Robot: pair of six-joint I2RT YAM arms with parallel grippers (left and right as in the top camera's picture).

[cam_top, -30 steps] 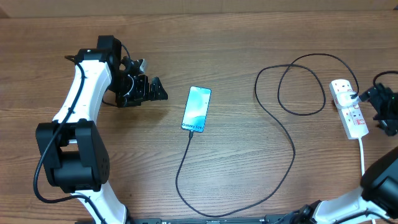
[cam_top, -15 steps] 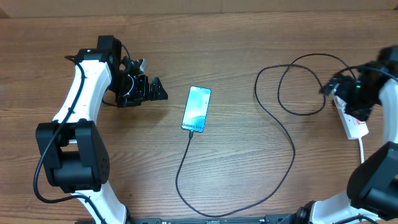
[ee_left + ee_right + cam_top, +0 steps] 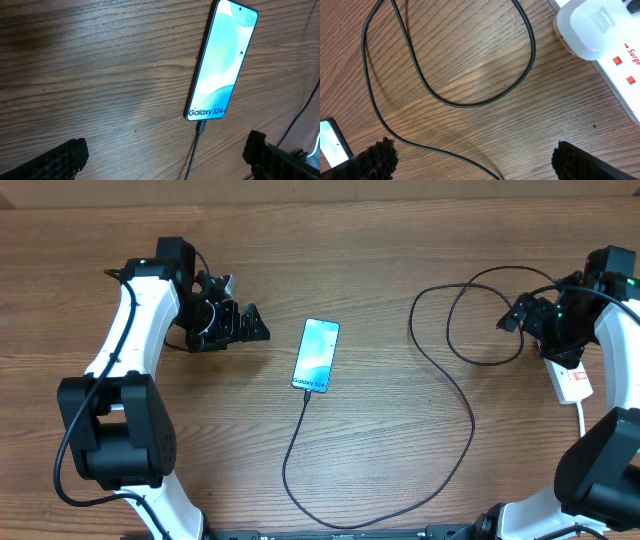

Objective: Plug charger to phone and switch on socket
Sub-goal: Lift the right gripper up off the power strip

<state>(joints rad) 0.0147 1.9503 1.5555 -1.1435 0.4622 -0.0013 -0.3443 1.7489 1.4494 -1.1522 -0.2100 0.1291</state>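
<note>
Overhead view:
- Shows the phone (image 3: 316,356) flat near the middle of the wooden table (image 3: 380,260), screen up, "Galaxy" end toward the robot.
- Shows the charger (image 3: 472,415) running from that end, sweeping round to the right and looping up to the socket (image 3: 573,380) at the right edge.
- Places the left gripper (image 3: 258,325) just left of the phone, apart from it, jaws spread and nothing between them.
- Places the right gripper (image 3: 512,313) over the cable loop by the socket's far end, with the arm hiding part of the strip.

Left wrist view, not legible from above:
- Shows the connector tip (image 3: 201,127) seated in the phone (image 3: 220,60) below the "Galaxy S24+" lettering.
- Frames this between wide-apart fingers (image 3: 60,160), touching neither phone nor cable.

Right wrist view:
- Shows a white plug (image 3: 590,30) on the socket (image 3: 615,55), red switches (image 3: 617,60) beside it and the word "Surge".
- Cannot tell whether switched on.
- Shows the charger (image 3: 470,102) loop on bare wood and a corner of the phone (image 3: 330,142) at lower left.
- Confirms wide-open, empty fingers (image 3: 377,157).
</note>
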